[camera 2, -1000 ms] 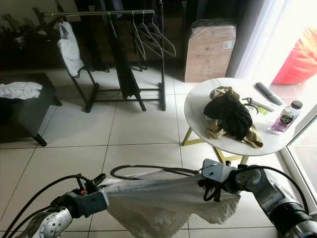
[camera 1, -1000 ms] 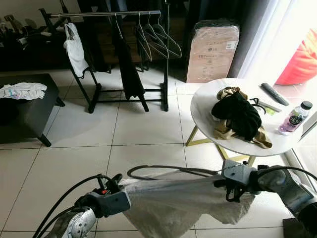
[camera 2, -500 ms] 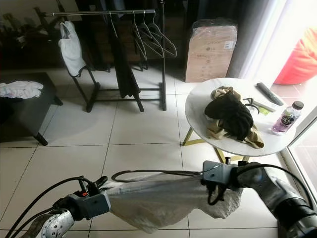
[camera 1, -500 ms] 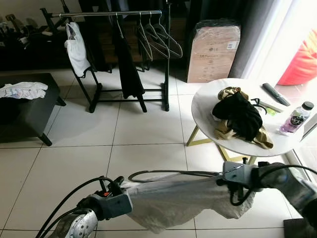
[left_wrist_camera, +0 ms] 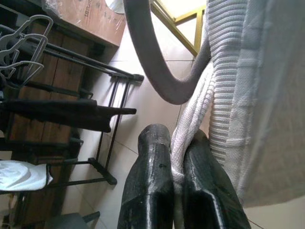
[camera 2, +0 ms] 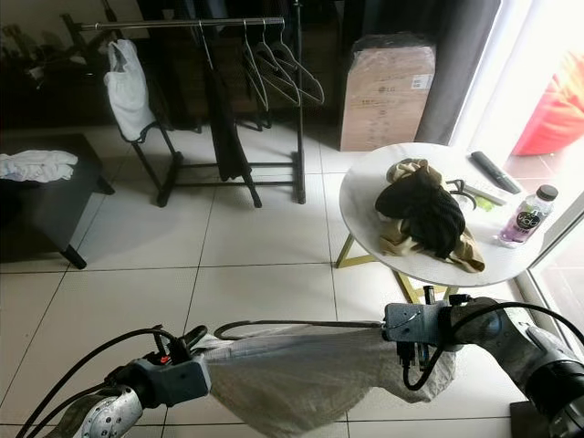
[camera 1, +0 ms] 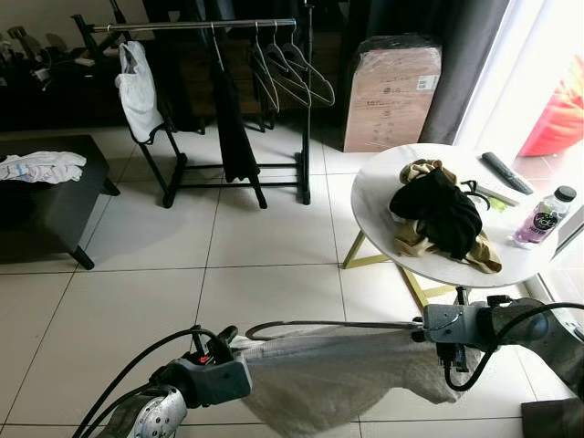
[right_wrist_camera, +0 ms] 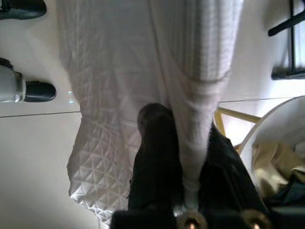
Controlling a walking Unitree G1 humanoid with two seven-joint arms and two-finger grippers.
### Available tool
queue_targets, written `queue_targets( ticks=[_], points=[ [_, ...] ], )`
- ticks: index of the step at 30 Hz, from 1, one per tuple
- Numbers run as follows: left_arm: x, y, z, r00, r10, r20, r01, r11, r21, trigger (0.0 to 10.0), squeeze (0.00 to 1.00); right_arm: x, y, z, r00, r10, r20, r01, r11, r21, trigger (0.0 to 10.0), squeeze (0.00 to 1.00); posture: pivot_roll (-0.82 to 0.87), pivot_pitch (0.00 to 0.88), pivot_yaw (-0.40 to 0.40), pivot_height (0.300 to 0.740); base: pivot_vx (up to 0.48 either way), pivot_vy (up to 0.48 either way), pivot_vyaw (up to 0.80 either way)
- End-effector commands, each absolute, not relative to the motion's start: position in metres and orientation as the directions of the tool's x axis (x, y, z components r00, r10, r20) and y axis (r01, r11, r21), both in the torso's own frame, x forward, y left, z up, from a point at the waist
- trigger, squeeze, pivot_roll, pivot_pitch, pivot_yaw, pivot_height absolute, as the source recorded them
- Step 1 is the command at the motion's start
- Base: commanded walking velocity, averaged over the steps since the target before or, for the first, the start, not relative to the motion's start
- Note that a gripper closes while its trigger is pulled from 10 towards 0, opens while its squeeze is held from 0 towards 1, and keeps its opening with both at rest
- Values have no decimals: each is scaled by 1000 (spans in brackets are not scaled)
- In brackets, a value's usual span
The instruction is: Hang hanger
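Left eye view | left gripper (left_wrist_camera: 177, 191) clamps white garment (camera 1: 347, 376) edge between fingers | right gripper (right_wrist_camera: 188, 157) pinches its opposite edge | grey hanger (camera 1: 319, 326) spans between grippers

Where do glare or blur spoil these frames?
Left eye view: the window at the right edge is blown out, washing the round table; the clothes rack stays dim but sharp. Left wrist view: the white garment shows its ribbed weave clearly. Right wrist view: the fingers are dark and out of focus.
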State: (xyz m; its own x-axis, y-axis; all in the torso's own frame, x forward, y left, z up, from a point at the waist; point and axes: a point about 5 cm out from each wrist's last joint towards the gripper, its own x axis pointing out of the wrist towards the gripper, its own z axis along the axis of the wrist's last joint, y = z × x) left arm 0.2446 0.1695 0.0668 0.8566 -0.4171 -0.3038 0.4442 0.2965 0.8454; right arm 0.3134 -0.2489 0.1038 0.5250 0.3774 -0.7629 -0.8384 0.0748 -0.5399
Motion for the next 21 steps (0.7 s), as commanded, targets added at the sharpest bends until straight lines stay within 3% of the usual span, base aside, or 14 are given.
queue_targets(
  ticks=[1,4,7,8,21],
  points=[
    [235,274,53,888,45,-457,432,252,866,0,0,274,-381,125,505,-145,-851,-808,267,-525,0,0,-93,185,20,740,0,0,0],
    [235,274,54,893,55,-446,419,257,871,0,0,277,-372,123,530,-60,-846,-794,316,-519,0,0,-93,185,20,740,0,0,0],
    [235,274,54,893,55,-446,419,257,871,0,0,277,-372,123,530,-60,-846,-794,316,-519,0,0,-93,185,20,740,0,0,0],
    [235,275,54,895,58,-441,413,259,873,0,0,282,-366,124,562,-3,-827,-769,367,-524,0,0,-94,185,19,740,0,0,0],
    [235,275,54,895,58,-441,413,259,873,0,0,282,-366,124,562,-3,-827,-769,367,-524,0,0,-94,185,19,740,0,0,0]
  ],
)
